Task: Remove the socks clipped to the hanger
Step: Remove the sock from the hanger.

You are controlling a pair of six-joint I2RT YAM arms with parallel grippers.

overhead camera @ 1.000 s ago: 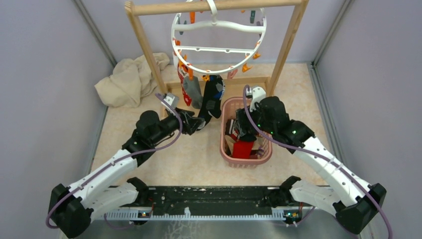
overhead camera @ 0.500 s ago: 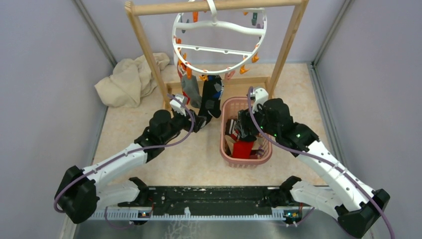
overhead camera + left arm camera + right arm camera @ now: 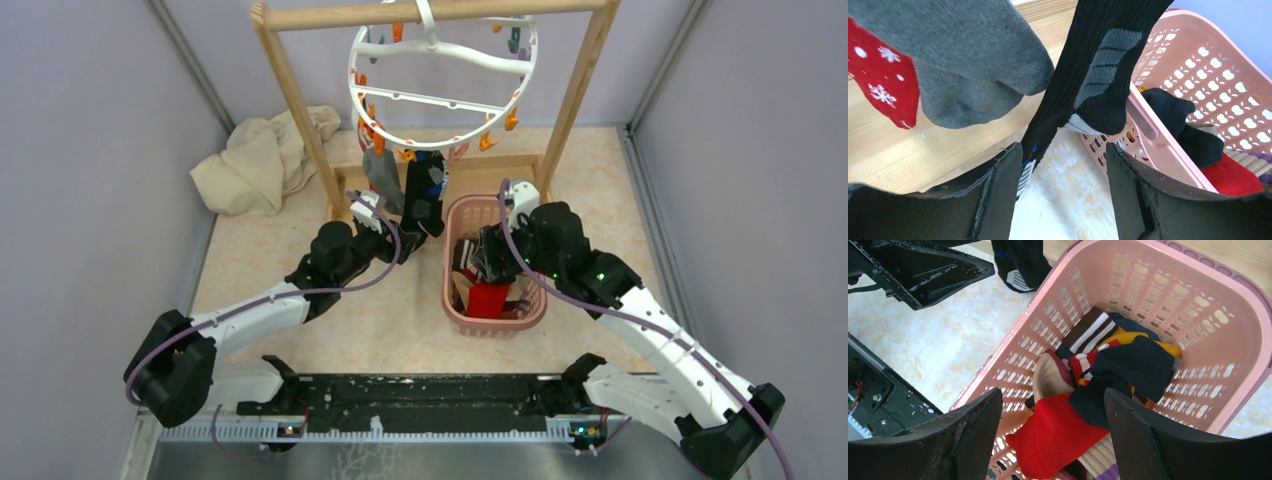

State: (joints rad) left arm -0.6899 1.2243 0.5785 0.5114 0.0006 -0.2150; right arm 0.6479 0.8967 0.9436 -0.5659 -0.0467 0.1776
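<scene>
We see the round white hanger (image 3: 440, 99) hooked on the top bar of the wooden rack (image 3: 295, 100), with its ring tilted. At least five socks hang from the near side of the ring: two black socks, one with grey patches, two grey socks (image 3: 383, 180) just beside them, and a red sock with white snowflakes (image 3: 883, 85), which we see clearly only in the left wrist view.

The left end effector (image 3: 1063, 160) is low under these socks, and its fingers stand apart. The lower end of one black sock comes down between them and lies against the inner face of one finger. The other finger is not touching it, so nothing is clamped.

The right end effector (image 3: 1052, 400) is above the pink lattice basket (image 3: 1148, 295), which stands on the bench (image 3: 400, 310) just beside the black socks. Its fingers are also apart, and we see nothing held between them. Inside the basket lies a pile of loose socks (image 3: 1108, 365): red, black, yellow, and one with brown and white stripes.

A crumpled beige cloth (image 3: 262, 160) lies on the bench at the far left, behind the rack post.
</scene>
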